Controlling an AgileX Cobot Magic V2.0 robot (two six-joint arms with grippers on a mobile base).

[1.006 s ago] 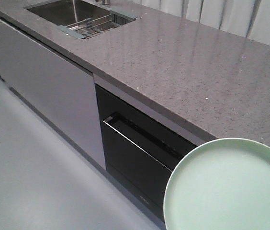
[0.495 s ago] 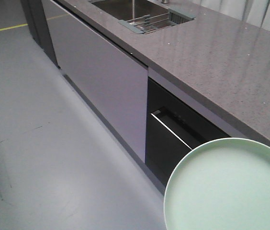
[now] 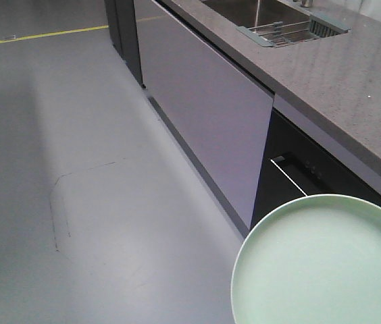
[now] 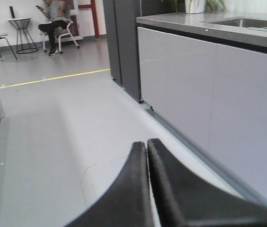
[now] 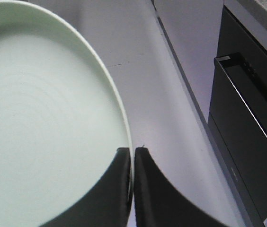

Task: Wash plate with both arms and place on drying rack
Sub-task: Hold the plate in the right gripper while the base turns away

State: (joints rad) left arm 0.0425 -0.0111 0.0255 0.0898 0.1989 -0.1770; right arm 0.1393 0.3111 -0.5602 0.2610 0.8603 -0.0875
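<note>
Transport step. Right pincer (image 5: 132,156) clamps the rim of the plate (image 5: 43,118), held over the floor, near right (apparently clean). Left pincer (image 4: 146,147) is closed and empty. Next move: approach the far sink (image 3: 241,8), which adjoins the drying rack (image 3: 288,32).

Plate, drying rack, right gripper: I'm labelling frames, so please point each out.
plate (image 3: 319,263), front view, middle of its face.
drying rack (image 3: 287,32), front view, its steel wires.
right gripper (image 5: 132,154), right wrist view, midway between fingertips.

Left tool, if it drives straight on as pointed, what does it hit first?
Nothing close: the left tool, shut and empty, points along the floor beside the cabinet front. Farther on, probably the dark tall unit, though depth is unclear.
</note>
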